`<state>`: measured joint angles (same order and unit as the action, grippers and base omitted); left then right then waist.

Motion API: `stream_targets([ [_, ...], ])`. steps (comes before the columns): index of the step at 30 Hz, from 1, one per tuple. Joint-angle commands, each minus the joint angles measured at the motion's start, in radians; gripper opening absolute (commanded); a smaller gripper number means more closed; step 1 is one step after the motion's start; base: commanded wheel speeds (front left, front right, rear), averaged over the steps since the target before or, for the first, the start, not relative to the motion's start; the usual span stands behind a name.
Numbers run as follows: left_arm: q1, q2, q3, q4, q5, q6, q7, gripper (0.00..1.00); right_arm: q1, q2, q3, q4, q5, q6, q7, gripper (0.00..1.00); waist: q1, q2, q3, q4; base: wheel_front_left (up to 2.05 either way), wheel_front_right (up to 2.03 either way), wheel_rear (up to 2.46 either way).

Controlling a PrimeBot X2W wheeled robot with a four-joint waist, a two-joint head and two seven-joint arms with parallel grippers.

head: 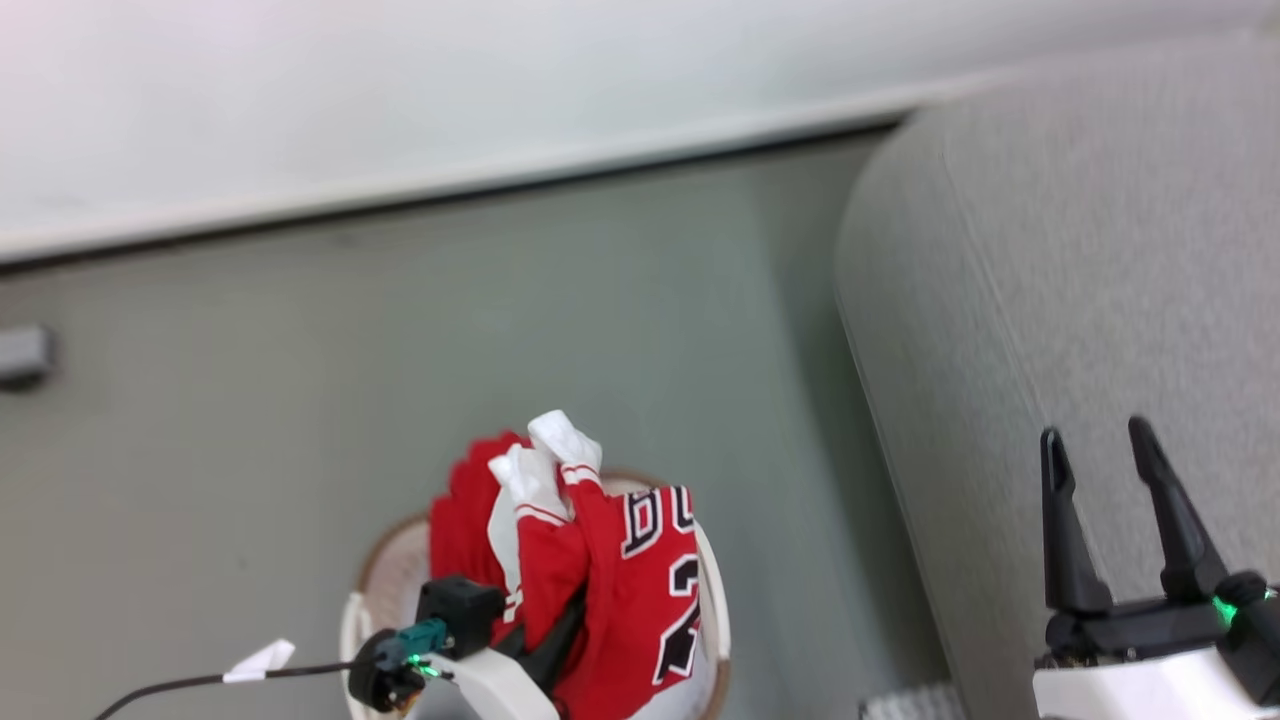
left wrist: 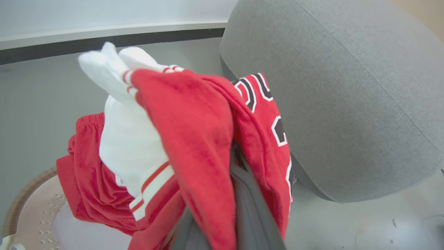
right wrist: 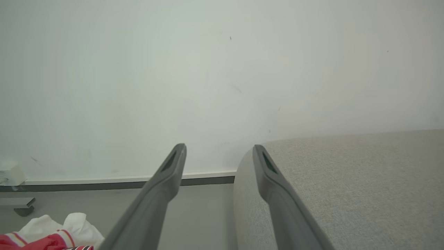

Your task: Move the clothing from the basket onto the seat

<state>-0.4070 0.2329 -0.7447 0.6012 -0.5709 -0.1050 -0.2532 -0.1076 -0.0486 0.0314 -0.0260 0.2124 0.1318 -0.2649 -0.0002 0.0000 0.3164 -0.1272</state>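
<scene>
The clothing [head: 600,590], red garments with white trim and black numerals, is lifted in a bunch above the basket [head: 352,625], whose brown rim shows at the bottom of the head view. My left gripper [head: 558,632] is shut on the clothing, its fingers mostly buried in the cloth. In the left wrist view the clothing [left wrist: 194,139] drapes over my dark fingers [left wrist: 249,208], with the basket [left wrist: 31,208] below left and the seat [left wrist: 347,86] to the right. My right gripper [head: 1095,435] stands open and empty over the grey seat [head: 1100,250]; it is also seen wide open [right wrist: 218,149].
Grey floor [head: 600,300] runs between basket and seat, ending at a white wall with a dark skirting line [head: 450,195]. A small grey object [head: 20,355] sits at the far left. A cable with a white tag [head: 260,660] trails off my left wrist.
</scene>
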Motion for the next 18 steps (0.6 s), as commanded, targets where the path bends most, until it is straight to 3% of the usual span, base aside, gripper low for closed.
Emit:
stream_targets([
  [1,0.034,0.012,0.006,-0.042,-0.015,0.008,0.012,0.0,0.027,-0.003,-0.003,0.007,-0.011,-0.002,0.001,1.0,0.0002,0.0,-0.129,0.075,0.0,0.0,0.0],
  [11,0.124,0.106,0.058,-0.407,-0.05,0.118,0.095,0.0,0.115,-0.003,0.001,0.036,-0.02,-0.002,0.001,1.0,0.0002,0.0,-0.282,0.098,0.0,0.0,0.0],
  [18,0.095,0.149,0.124,-0.56,-0.047,0.191,0.108,0.0,0.143,-0.003,0.03,0.054,0.006,-0.002,0.001,1.0,0.0002,0.0,-0.322,0.101,0.0,0.0,0.0],
])
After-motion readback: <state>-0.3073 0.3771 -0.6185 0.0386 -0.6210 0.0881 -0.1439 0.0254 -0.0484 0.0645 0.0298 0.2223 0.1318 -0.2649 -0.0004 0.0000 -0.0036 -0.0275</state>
